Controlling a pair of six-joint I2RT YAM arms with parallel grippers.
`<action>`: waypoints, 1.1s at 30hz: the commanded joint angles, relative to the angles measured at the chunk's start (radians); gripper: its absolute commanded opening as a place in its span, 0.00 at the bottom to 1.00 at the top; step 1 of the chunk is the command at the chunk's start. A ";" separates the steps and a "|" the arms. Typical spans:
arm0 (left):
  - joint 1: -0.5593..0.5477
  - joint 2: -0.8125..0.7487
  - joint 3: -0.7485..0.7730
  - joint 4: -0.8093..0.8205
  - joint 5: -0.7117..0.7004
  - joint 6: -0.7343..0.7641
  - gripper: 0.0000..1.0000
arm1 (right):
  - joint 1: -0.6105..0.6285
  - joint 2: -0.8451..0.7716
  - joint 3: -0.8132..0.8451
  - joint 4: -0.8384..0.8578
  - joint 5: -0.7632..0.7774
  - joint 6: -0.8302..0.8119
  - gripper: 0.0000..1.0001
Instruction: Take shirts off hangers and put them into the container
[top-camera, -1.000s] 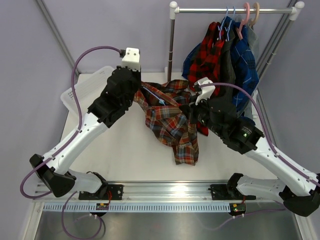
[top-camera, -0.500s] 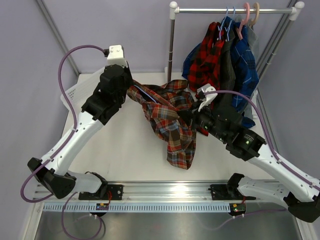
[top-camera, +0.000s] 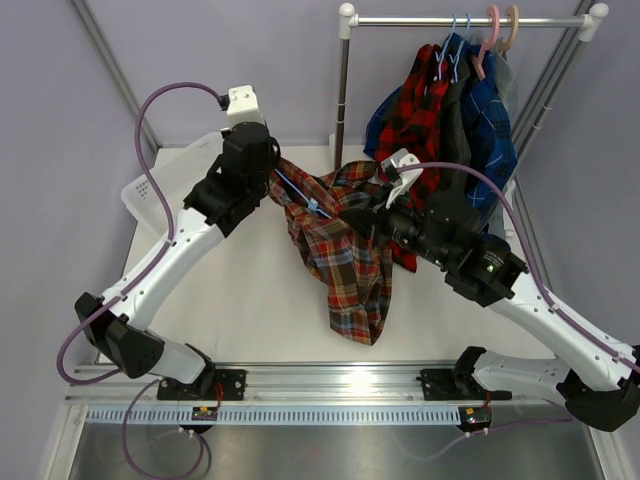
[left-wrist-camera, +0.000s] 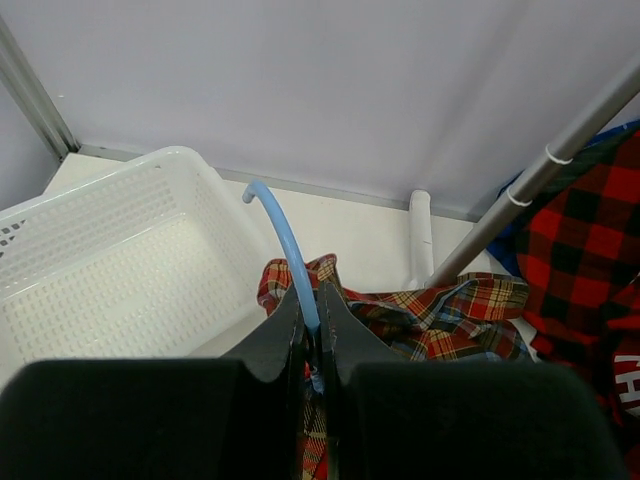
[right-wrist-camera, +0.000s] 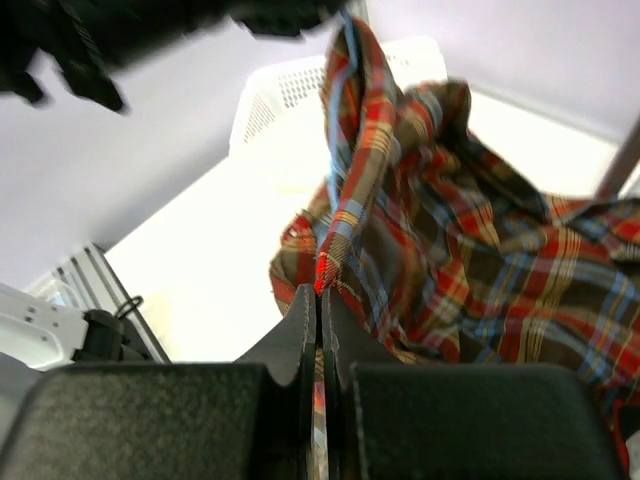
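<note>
Now the brown-orange-green plaid shirt (top-camera: 345, 250) hangs crumpled, stretched between both grippers above the table's far middle, its tail drooping toward the near edge. At the far left corner sits the white slotted basket (left-wrist-camera: 120, 300), only its perforated floor showing inside. The left gripper (left-wrist-camera: 310, 300) is clamped narrowly on the light-blue hanger (left-wrist-camera: 285, 250) just below its hook, with the shirt's collar bunched beneath. The right gripper (right-wrist-camera: 318, 295) is pinched tight on a fold of the shirt's cloth.

A robotics lab test cell: plain pale-violet enclosure walls (top-camera: 250, 60) framed by grey metal posts (top-camera: 110, 65), and two white-and-black robot arms (top-camera: 170, 255) trailing purple cables (top-camera: 152, 115), bolted to a slotted aluminium rail (top-camera: 340, 372) at the white tabletop's (top-camera: 250, 310) edge.
</note>
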 joint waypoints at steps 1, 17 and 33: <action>-0.008 0.013 0.080 0.110 -0.068 -0.004 0.00 | 0.006 -0.024 0.083 0.007 -0.059 -0.031 0.00; 0.015 0.037 0.164 0.110 -0.072 0.043 0.00 | 0.006 -0.202 -0.214 -0.055 0.226 -0.038 0.00; -0.051 -0.228 -0.048 0.031 0.376 -0.072 0.00 | 0.006 0.165 -0.308 0.200 0.101 0.021 0.00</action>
